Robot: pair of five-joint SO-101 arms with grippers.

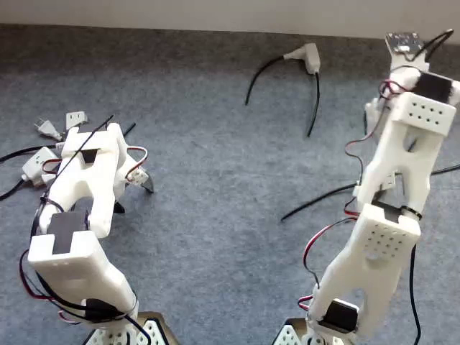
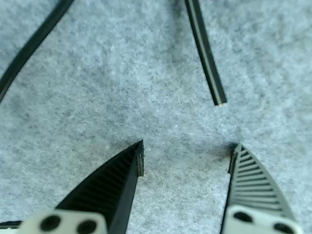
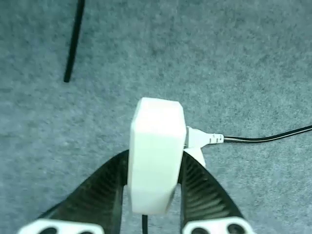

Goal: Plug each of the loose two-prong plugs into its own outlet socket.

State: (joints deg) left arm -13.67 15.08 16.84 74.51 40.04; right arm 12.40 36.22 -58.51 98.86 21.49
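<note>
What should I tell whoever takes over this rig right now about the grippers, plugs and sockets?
Left gripper: open, empty, low over the carpet near a cable end.
Right gripper: shut on a white socket; a plug lies on the carpet beyond it.
Far left of the table: a loose plug and a second socket lie unjoined.
Far centre: a connector with cables; joined or not, cannot tell.
Left to do: seat the loose plug.
</note>
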